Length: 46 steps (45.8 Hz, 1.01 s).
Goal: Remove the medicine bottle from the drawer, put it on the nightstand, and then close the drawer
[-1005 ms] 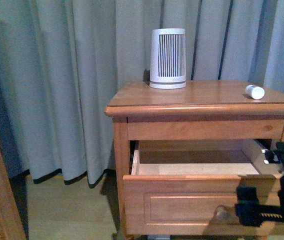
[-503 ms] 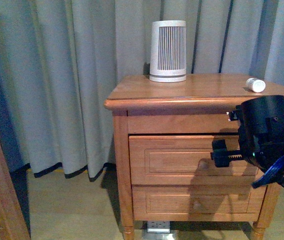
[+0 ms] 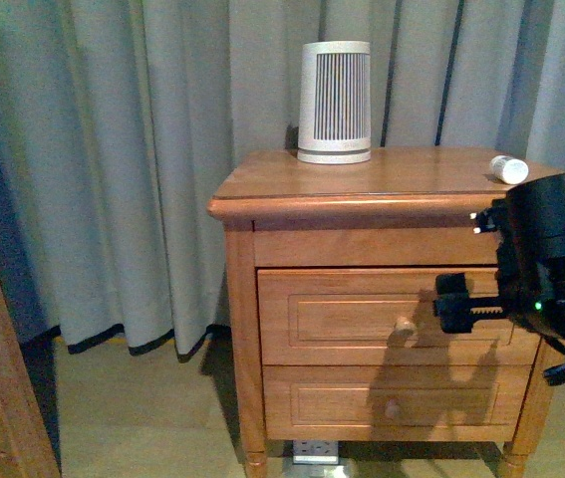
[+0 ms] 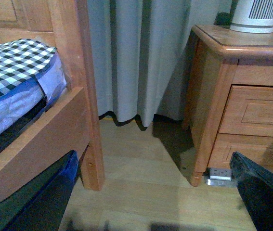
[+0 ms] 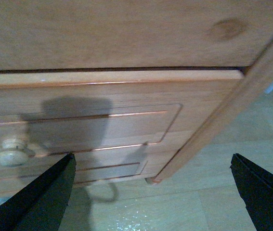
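Note:
The small white medicine bottle [image 3: 508, 169] lies on its side on the nightstand [image 3: 262, 189] top, near the right edge. The upper drawer [image 3: 352, 314] is shut, flush with the front, its round knob [image 3: 403, 326] showing. My right gripper [image 3: 458, 302] is open and empty just right of the knob, in front of the drawer face. In the right wrist view the drawer front [image 5: 102, 125] and knob [image 5: 11, 153] show beyond my open gripper [image 5: 153, 202]. My left gripper [image 4: 150, 202] is open and empty, low over the floor left of the nightstand [image 4: 213, 96].
A large white slatted cylinder [image 3: 335, 100] stands at the back of the top. Grey curtains [image 3: 113, 149] hang behind. A wooden bed post [image 4: 85, 72] and checkered mattress [image 4: 11, 62] are to the left. A white socket block [image 4: 219, 173] lies under the nightstand.
The upper drawer was open earlier and is now shut. My right gripper has since drawn back slightly to the right of the knob.

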Tool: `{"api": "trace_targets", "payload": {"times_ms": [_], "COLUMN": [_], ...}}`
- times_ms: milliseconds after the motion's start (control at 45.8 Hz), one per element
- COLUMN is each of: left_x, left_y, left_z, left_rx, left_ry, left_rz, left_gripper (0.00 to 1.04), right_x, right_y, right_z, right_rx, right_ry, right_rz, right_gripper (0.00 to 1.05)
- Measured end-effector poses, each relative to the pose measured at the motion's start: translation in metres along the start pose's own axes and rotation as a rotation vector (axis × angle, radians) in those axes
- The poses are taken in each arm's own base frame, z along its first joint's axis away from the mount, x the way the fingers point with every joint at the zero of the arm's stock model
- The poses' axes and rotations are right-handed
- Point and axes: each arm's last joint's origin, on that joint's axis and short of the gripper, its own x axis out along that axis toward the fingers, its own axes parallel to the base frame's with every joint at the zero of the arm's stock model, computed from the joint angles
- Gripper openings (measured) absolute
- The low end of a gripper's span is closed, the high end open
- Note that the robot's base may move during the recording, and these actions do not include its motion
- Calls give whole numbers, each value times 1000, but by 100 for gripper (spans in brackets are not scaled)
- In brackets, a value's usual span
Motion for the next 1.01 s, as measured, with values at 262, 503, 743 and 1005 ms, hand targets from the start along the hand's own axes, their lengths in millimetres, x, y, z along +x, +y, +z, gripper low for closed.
{"api": "trace_targets", "payload": {"times_ms": [262,503,743,1005], "left_x": [0,0,0,0], "left_y": [0,0,0,0], "left_z": [0,0,0,0], "left_rx": [0,0,0,0], "left_ry": [0,0,0,0], "left_rz": [0,0,0,0], "left_gripper": [98,98,98,98], "right_x": [-112,-207,-263,-270], "right_y": [-61,-109,-130,-131], "right_z": [12,-17,-41,-57], "right_rx": [79,110,141,135], "right_ry": [-109,-189,-271,-351], "right_rz": [-126,-239,-231,6], "right_gripper": [98,98,98,87]}}
